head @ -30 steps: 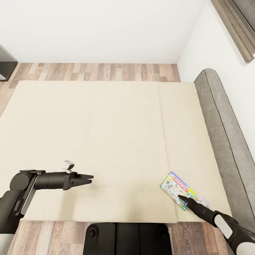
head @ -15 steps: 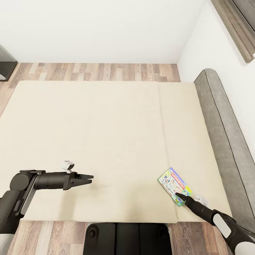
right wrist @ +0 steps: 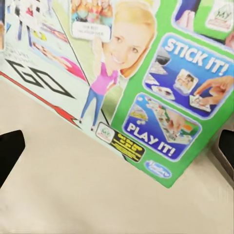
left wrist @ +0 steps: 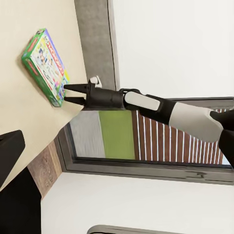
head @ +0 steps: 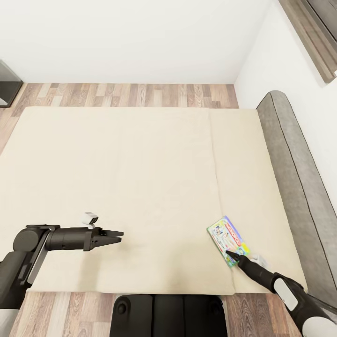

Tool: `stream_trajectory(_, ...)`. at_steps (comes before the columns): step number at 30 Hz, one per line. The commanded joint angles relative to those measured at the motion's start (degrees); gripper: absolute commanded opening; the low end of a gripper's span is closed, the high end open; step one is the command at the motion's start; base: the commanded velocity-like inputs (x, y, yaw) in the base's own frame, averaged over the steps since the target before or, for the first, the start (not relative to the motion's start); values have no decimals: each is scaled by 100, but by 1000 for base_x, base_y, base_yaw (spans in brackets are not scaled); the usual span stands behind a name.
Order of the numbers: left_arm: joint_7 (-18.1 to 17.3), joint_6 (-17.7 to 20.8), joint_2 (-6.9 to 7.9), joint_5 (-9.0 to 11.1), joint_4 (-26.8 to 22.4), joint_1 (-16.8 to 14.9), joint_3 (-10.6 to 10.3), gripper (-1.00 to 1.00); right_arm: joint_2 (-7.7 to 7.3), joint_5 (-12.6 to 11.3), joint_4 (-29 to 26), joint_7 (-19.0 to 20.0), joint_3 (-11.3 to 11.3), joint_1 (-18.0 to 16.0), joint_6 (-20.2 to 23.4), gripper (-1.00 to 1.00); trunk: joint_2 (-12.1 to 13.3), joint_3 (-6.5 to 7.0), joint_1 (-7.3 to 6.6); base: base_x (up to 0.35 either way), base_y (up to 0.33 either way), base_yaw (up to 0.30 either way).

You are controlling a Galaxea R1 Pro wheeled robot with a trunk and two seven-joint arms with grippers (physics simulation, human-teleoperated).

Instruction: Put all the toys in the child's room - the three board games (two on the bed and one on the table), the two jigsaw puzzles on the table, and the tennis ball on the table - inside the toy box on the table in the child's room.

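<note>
- Head view: board game (head: 227, 240) lies flat on the bed (head: 140, 187) at approx. 5 o'clock, near the grey headboard (head: 295, 178). Right end effector (head: 230, 254) sits at the box's near corner; can't tell its finger gap here. Left end effector (head: 117, 234) hangs over bare mattress at 7 o'clock, fingers slightly apart.
- Left wrist view: right end effector (left wrist: 72, 93) has fingers slightly apart at the board game (left wrist: 45, 64) edge.
- Right wrist view: board game (right wrist: 146, 73) close up, lying on the bed; fingertips (right wrist: 9, 151) apart w/ nothing between.

Green-edged board game (head: 227, 239) lies flat on beige bed (head: 140, 187).
</note>
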Motion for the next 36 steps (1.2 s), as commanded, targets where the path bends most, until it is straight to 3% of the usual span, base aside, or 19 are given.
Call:
stream_trajectory(1,-22,61,2,-4,-1,-1,-1,100,20,-35,-16,8,-18,-3,78,100,-8,-6,3,0,0,0)
stream_trajectory(11,-22,61,2,-11,-1,-1,-1,100,87,-37,-387,0,-9,8,249,100,-8,-6,3,0,0,0)
stream_trajectory(16,-22,61,2,-11,-1,-1,-1,100,89,-34,-633,-6,-1,11,579,100,-8,-6,3,0,0,0)
stream_trajectory(26,-22,61,2,-11,-1,-1,-1,100,82,-42,-662,-4,-9,11,701,100,-8,-6,3,0,0,0)
stream_trajectory(36,-22,61,2,-11,-1,-1,-1,100,81,-35,-745,-27,-18,8,1134,100,-8,-6,3,0,0,0)
